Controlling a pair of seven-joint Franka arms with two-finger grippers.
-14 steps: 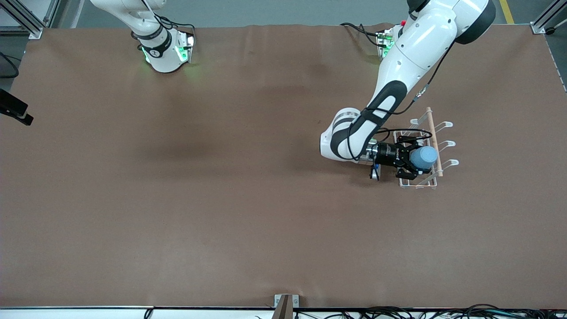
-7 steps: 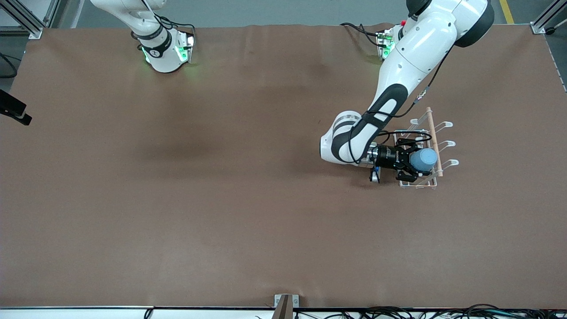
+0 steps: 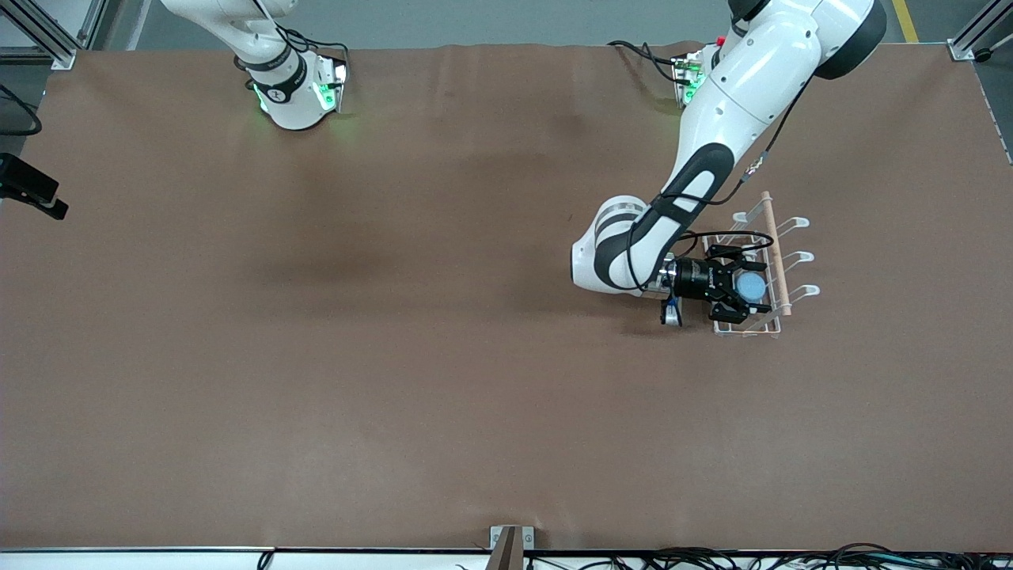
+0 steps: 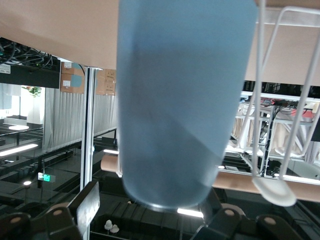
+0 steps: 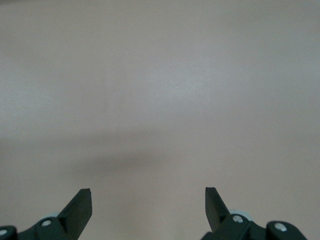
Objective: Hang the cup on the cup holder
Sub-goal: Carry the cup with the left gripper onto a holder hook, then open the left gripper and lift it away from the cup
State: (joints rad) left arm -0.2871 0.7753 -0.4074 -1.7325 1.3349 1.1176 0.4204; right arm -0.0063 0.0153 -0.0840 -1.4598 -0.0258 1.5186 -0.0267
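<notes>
The light-blue cup (image 3: 750, 286) sits on the white wire cup holder (image 3: 798, 257), between its prongs and beside its wooden rod (image 3: 776, 253). From above only its round end shows. My left gripper (image 3: 747, 286) is at the cup, fingers spread to either side. In the left wrist view the cup (image 4: 175, 100) fills the middle, and a finger pad (image 4: 89, 206) stands apart from its side; the left gripper (image 4: 155, 214) is open. A looped prong (image 4: 272, 190) hangs beside the cup. My right gripper (image 5: 148, 192) is open over bare table, holding nothing.
The brown table cover (image 3: 411, 356) spreads wide toward the right arm's end. A black object (image 3: 32, 190) juts in at that end's edge. A small bracket (image 3: 510, 546) and cables lie along the table's edge nearest the front camera.
The left gripper's fingers have spread off the cup. The cup's round end now looks smaller from above. The right arm waits unmoved.
</notes>
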